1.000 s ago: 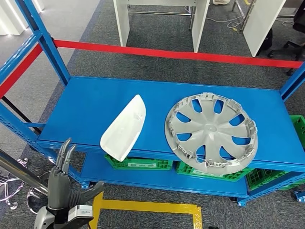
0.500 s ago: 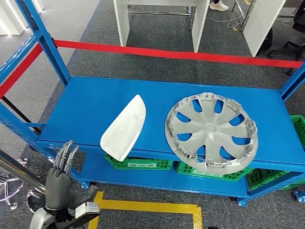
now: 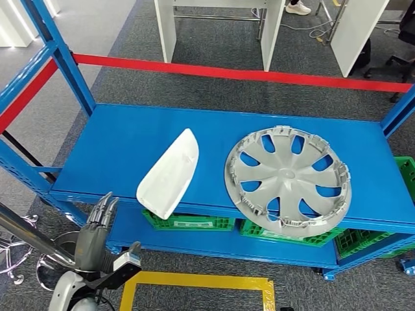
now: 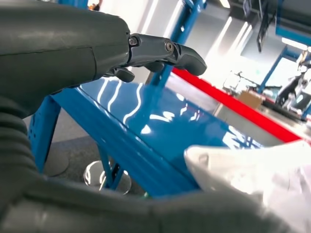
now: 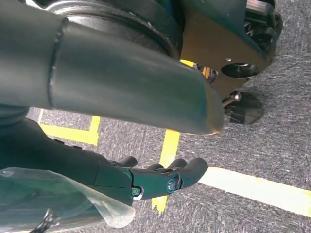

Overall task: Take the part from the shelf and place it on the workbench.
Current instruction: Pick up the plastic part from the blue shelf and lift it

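Left hand (image 3: 95,243) sits at about seven o'clock in the head view, fingers stretched out and apart, gripping nothing, just short of the blue shelf (image 3: 117,146) edge. The white part (image 3: 168,173) lies on that shelf near centre, its lower end poking over the front lip (the left wrist view catches it close, beyond the fingertips (image 4: 185,53)). At three o'clock from it rests a silver wheel cover (image 3: 288,178), apart from it. Right hand (image 5: 154,180) hangs over grey carpet with yellow tape (image 5: 168,145), fingers extended, holding nothing.
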Controlling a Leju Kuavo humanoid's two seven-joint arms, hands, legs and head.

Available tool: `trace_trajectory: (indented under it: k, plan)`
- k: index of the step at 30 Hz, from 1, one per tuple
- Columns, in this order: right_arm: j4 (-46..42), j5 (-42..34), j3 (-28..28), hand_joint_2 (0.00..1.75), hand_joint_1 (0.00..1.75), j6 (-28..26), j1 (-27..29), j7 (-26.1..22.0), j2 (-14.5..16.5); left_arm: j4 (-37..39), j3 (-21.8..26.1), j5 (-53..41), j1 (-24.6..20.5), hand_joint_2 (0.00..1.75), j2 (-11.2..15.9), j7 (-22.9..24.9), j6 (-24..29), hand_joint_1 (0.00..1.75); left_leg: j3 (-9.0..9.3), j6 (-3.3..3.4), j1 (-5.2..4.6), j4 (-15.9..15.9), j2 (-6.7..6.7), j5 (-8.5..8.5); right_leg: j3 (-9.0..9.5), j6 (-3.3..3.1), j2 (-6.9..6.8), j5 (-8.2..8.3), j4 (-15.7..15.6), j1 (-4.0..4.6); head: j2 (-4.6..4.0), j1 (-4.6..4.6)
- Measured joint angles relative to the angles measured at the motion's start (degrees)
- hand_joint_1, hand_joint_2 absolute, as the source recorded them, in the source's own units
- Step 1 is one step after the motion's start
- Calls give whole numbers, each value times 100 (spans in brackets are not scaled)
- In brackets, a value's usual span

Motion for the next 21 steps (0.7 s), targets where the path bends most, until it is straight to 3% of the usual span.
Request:
trace_trajectory:
  k: [9, 21]
  plan:
    - [0, 80, 29, 0, 0, 14, -25, 25, -2, 543, -184, -138, -340, 175, 27, 67, -102, 0, 0, 0, 0, 0, 0, 0, -2, 0, 2, 0, 0, 0, 0, -1]
    - [0, 273, 89, 0, 0, 114, -57, 110, -19, 1003, -602, -1597, -1053, 175, 327, 611, -205, 0, 0, -1, 0, 0, 0, 2, -1, 0, 1, 0, 3, 1, 0, -1]
